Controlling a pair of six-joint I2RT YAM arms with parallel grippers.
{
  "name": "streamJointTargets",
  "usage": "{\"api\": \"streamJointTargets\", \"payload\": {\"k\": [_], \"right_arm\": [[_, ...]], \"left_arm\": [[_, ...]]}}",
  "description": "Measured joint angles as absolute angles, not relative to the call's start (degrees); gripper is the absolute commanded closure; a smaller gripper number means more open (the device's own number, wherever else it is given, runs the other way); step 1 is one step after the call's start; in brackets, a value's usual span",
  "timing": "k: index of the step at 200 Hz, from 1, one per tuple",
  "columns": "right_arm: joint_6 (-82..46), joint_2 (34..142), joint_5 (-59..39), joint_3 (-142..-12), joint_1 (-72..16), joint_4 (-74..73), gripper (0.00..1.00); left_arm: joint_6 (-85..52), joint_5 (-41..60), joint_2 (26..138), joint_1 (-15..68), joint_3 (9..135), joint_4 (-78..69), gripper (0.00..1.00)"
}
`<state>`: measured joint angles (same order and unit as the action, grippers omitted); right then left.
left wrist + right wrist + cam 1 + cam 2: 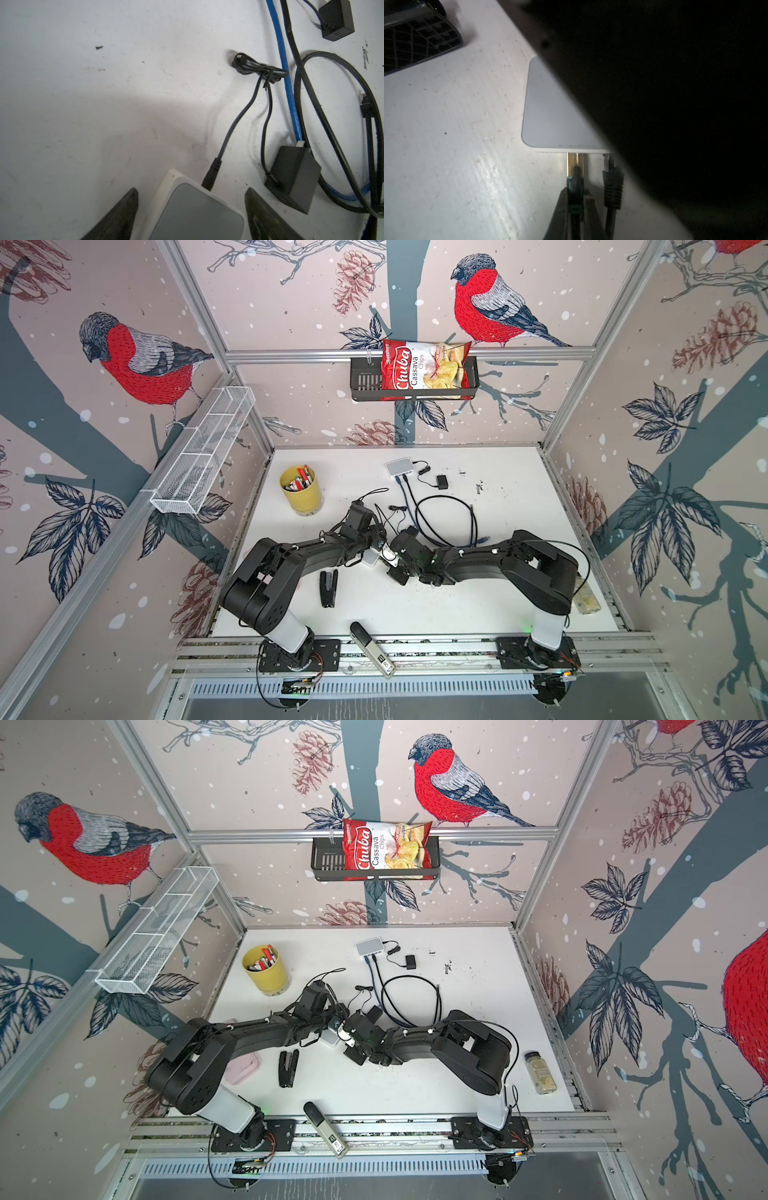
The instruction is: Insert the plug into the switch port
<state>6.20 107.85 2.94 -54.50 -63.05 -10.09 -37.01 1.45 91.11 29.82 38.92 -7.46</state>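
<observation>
A small white switch [197,212] with a grey top lies on the table under both wrists [371,559]. My left gripper [191,189] straddles it with wide jaws, and both fingers lie against its sides. A black power lead [211,176] is plugged into its far side. My right gripper [576,192] is shut on the plug [576,166], a black boot with a clear, gold-tinted front. The plug's front meets the port edge of the switch [550,108]; its depth is hidden. A second black plug [612,187] sits in the neighbouring port. My left arm [675,83] blocks the rest of that view.
Another switch [400,467] with cables stands at the back, with a black adapter [441,481] and a cable loop [446,522] nearby. A yellow pen cup [300,489] is back left. A stapler [328,587] lies in front of the left arm. A spice jar [540,1073] lies at the right.
</observation>
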Motion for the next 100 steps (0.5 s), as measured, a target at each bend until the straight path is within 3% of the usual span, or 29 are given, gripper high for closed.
{"api": "streamJointTargets", "payload": {"k": [100], "right_arm": [[5.7, 108.9, 6.1, -56.7, -63.1, -8.0, 0.95]], "left_arm": [[-39.1, -1.8, 92.4, 31.2, 37.7, -13.2, 0.21]]}}
